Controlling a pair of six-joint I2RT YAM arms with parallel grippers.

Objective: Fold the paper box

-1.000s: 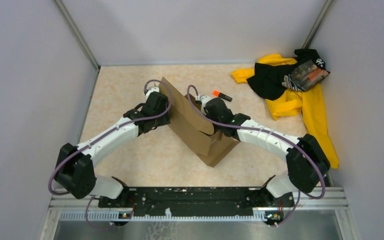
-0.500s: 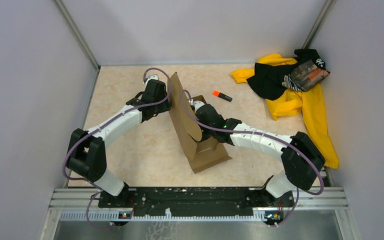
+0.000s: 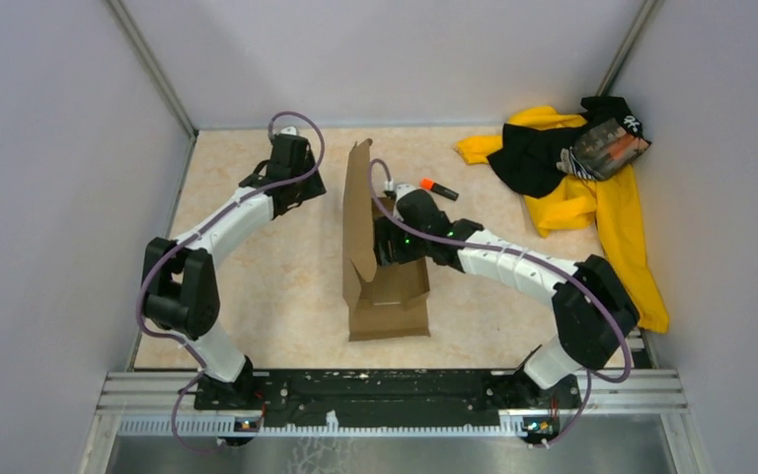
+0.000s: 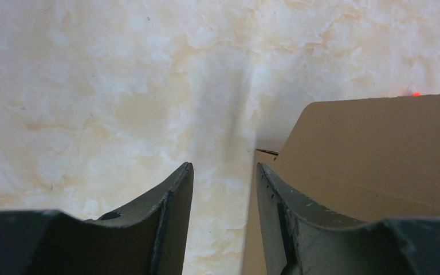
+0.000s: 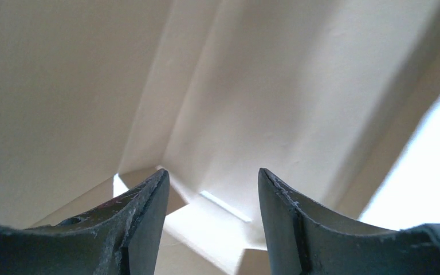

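Observation:
The brown cardboard paper box (image 3: 392,296) lies mid-table, half formed, with one tall flap (image 3: 358,202) standing upright on its left side. My right gripper (image 3: 387,247) is open and reaches into the box beside that flap. In the right wrist view its jaws (image 5: 212,175) are spread and empty, with cardboard walls and folds (image 5: 263,86) all around them. My left gripper (image 3: 303,188) is open and empty, left of the flap and clear of it. In the left wrist view (image 4: 223,169) the flap's edge (image 4: 378,149) shows at the right.
An orange marker (image 3: 437,187) lies just behind the box. A yellow-and-black clothing pile (image 3: 572,168) fills the back right corner. Grey walls close in the table on the left, back and right. A metal rail (image 3: 385,390) runs along the near edge.
The box has swung round and now lies square to the table with the flap upright. My left gripper has moved toward the back of the table. My right gripper has stayed at about the same depth in the box.

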